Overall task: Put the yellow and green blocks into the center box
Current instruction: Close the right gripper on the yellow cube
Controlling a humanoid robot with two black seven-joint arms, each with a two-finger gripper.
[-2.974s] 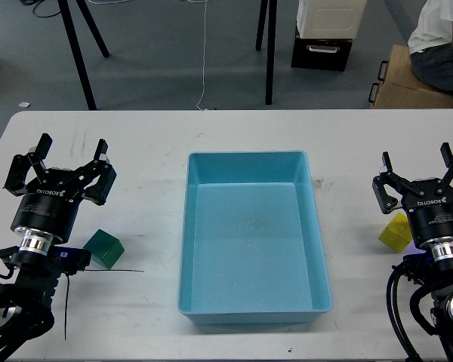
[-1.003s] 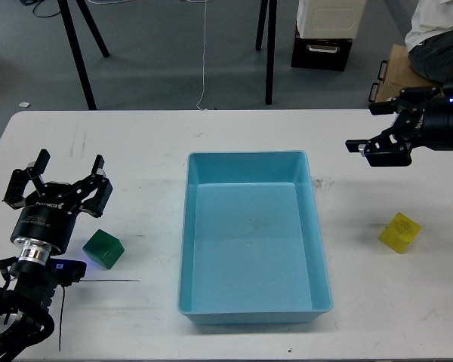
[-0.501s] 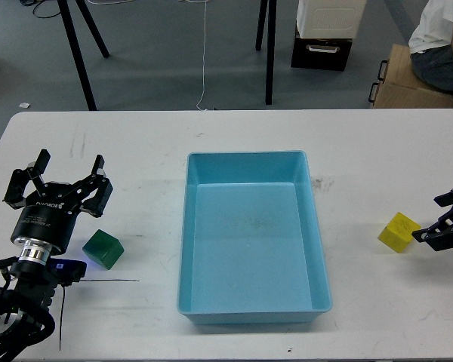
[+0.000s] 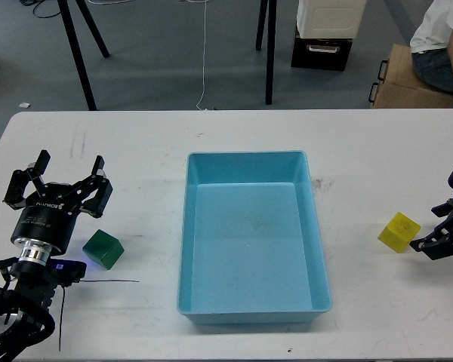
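While small yellow cube block (image 4: 399, 231) sits on white counter (image 4: 136, 151), 3 o'clock of empty blue plastic box (image 4: 253, 305), right gripper (image 4: 438, 243) just beside it, fingers spread, empty. Straddle block squarely before closing. Green cube block (image 4: 103, 250) at 9 o'clock, left gripper (image 4: 57, 188) open, empty.

One marking is readable: the brand name "ROBOTIQ", printed in white capitals across the black body of the left gripper (image 4: 57, 188), near the left edge of the bench. The lettering runs at a slight tilt, following the gripper body. No other text, label, number or sign can be read on any other item in view.
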